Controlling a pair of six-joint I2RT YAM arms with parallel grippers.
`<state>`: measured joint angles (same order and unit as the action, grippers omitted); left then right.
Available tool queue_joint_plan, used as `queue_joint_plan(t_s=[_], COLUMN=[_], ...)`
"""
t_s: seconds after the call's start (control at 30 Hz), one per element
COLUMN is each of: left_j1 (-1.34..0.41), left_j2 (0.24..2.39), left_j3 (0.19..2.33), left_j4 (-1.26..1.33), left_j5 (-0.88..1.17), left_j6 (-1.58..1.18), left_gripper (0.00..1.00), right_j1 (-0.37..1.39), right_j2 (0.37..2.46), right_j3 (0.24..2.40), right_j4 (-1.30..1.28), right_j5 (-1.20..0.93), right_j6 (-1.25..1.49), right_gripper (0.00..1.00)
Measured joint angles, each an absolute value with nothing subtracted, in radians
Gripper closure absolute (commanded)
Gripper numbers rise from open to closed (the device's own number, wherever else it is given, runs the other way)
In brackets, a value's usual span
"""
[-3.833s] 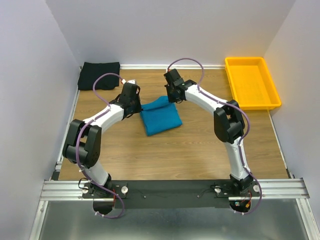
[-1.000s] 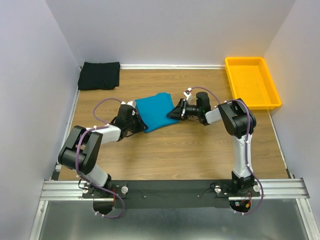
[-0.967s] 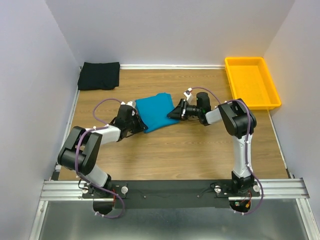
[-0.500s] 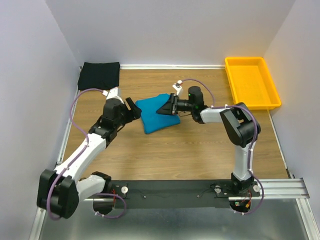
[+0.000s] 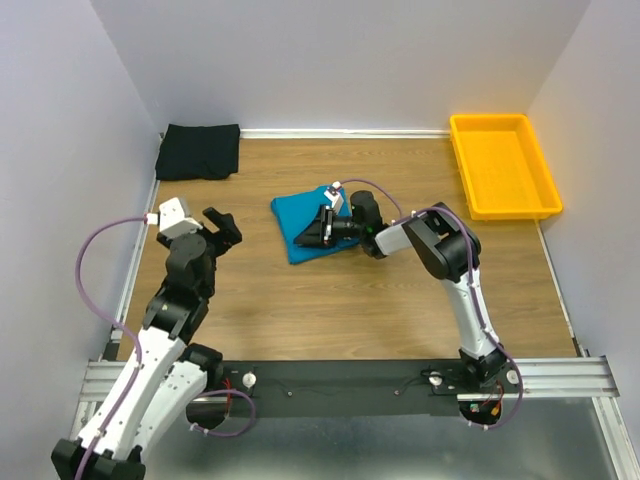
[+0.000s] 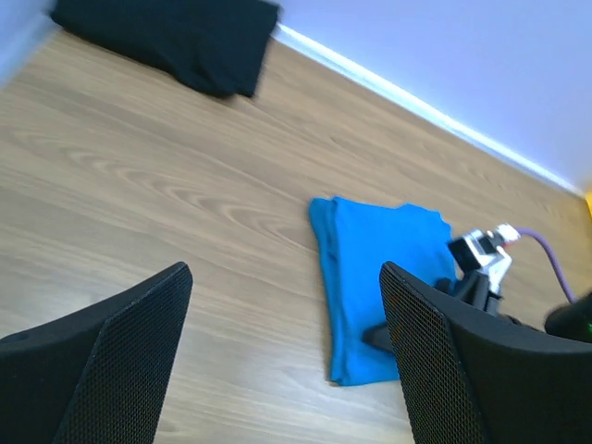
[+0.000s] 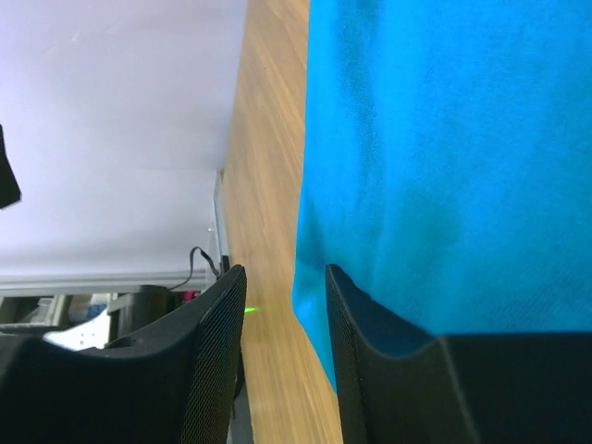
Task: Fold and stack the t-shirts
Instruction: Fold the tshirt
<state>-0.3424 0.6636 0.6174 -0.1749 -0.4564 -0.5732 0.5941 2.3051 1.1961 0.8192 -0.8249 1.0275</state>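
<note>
The teal-blue t-shirt (image 5: 297, 217) lies folded on the wooden table, left of centre. My right gripper (image 5: 308, 235) lies low across its near right part, jaws partly open. In the right wrist view the teal t-shirt (image 7: 444, 148) fills the right side. Its edge runs into the gap of the right gripper (image 7: 285, 277), with bare wood beside it. My left gripper (image 5: 222, 228) hangs open and empty near the left side, apart from the shirt. In the left wrist view the left gripper (image 6: 282, 351) frames the teal t-shirt (image 6: 379, 268). The black t-shirt (image 5: 198, 150) lies folded in the far left corner.
A yellow plastic tray (image 5: 466, 150) stands at the far right against the wall. White walls close the table at the back and on both sides. In the left wrist view the black t-shirt (image 6: 176, 37) sits by the white baseboard (image 6: 416, 106).
My left gripper opened, let go of the teal shirt and drew back to the near left. My right gripper slid leftward over the shirt.
</note>
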Motion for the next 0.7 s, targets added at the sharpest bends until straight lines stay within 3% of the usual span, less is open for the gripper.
queue_joint_plan(t_s=[0.3, 0.7], left_j1=[-0.342, -0.342], left_j2=[0.416, 0.488], left_j3=[0.535, 0.502], left_j4=[-0.127, -0.091], left_j5=[-0.609, -0.623], left_j6=[-0.482, -0.448], left_gripper=[0.1, 0.09], right_j1=[0.595, 0.649], right_j2=[2.292, 2.272], right_j3=[1.206, 1.278], right_j4=[0.799, 0.762], right_j5=[-0.824, -0.826], right_j6=[1.046, 1.046], right_gripper=[0.52, 0.52])
